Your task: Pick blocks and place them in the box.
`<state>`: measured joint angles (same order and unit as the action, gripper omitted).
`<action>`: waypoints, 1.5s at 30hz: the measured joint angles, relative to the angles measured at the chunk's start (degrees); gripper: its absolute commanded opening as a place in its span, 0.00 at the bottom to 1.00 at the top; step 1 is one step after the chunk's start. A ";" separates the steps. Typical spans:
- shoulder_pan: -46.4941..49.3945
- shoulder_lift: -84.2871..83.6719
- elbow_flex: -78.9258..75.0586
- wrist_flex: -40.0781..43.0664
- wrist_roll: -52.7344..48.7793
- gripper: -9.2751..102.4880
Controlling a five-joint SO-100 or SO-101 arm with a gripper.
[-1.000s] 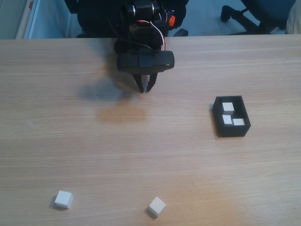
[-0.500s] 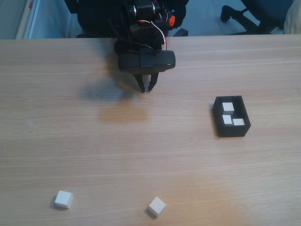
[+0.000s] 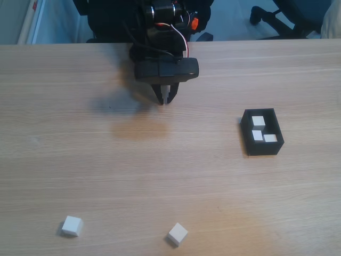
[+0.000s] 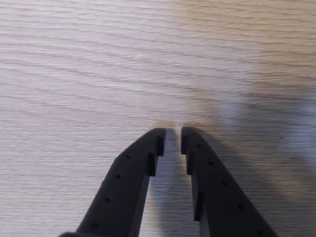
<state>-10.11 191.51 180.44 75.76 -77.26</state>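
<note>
Three white blocks [image 3: 258, 121] were seen already lying in the black box [image 3: 247, 134], while two more [image 3: 71, 225] [image 3: 177, 233] remained on the table's [image 3: 213, 176] near edge. The gripper [image 3: 165, 101] was held empty, its fingers nearly closed, well apart from both.

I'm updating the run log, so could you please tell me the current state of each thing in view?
gripper: nearly shut, empty, above bare table.
box: open-topped, holding three blocks.
left loose block: on the table, outside the box.
right loose block: on the table, turned at an angle, outside the box.
</note>
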 measured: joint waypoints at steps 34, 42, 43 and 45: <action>-2.72 -57.13 -41.22 -23.64 10.63 0.08; 0.09 -74.62 -54.49 -28.65 15.73 0.10; 0.44 -76.38 -55.72 -29.18 15.73 0.10; 1.14 -79.89 -58.62 -30.15 15.73 0.11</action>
<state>-8.96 111.62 121.82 45.62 -61.52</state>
